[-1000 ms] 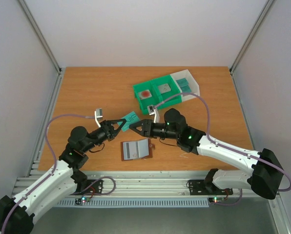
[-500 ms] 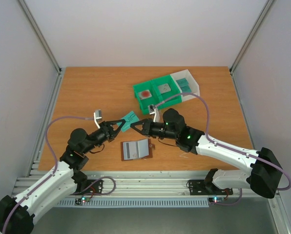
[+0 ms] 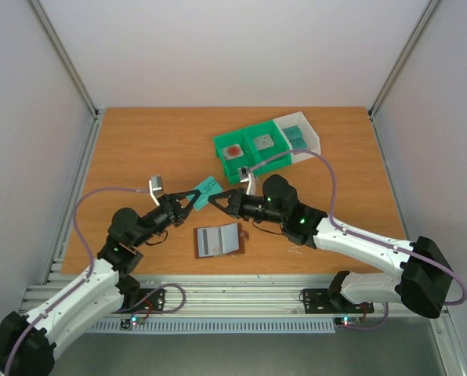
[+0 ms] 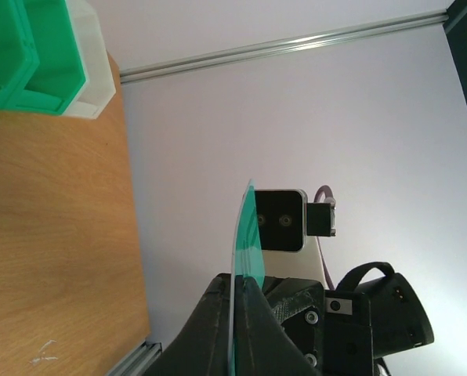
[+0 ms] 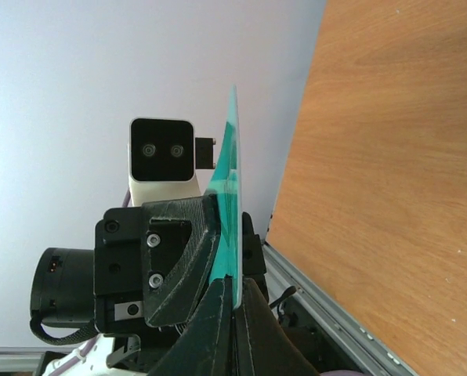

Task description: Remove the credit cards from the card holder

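While white bin (image 3: 315,137) holds cards (image 3: 296,135), card holder (image 3: 218,240) open

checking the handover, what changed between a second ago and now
The right tool, its jaws apart a second ago, closed onto the teal card. The left tool stayed shut on the same card, so both now pinch it above the table, barely shifted. The card holder and the green bin did not move.

left gripper (image 3: 196,196), right gripper (image 3: 218,202) meet tip-to-tip, seemingly both clamped.
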Robot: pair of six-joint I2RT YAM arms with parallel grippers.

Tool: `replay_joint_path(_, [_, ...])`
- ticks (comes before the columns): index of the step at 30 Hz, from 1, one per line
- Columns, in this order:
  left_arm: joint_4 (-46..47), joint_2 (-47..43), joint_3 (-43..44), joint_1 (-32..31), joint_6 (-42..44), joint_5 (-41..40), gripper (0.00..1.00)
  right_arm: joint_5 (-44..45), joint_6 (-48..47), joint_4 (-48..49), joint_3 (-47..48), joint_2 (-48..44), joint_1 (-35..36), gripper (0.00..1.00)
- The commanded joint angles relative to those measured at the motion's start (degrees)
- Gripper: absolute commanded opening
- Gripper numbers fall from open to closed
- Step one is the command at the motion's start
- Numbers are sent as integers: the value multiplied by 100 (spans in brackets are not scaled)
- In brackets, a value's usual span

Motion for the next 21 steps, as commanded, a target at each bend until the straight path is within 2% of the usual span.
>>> replay_joint_path(1, [384, 39, -94, -15, -10, 116, 9, 152, 0, 405, -62, 34, 32, 1])
replay_joint_path(8, [-11, -45, -30, -15, 52, 73, 53, 156, -95, 344, -29, -17, -14, 1])
replay_joint_path(10, [-282, -141, 7, -15, 145, 40, 65, 152, -149, 287, -17, -45, -75, 1])
replay_joint_path(14, [-991, -363, 139, -15, 359, -30, 81, 55, -359, 65, 91, -68, -360, 1])
replay_joint_path(16, [-1447, -469, 245, -15, 519, -82, 95, -8, -453, -57, 134, -120, -564, 1])
replay_joint_path(17, [-1679, -511, 320, -15, 623, -117, 99, -65, -497, -173, 187, -123, -674, 1])
replay_joint_path(21, [-2814, -575, 732, -15, 1179, -217, 99, -412, -571, -386, 315, -51, -1226, 1])
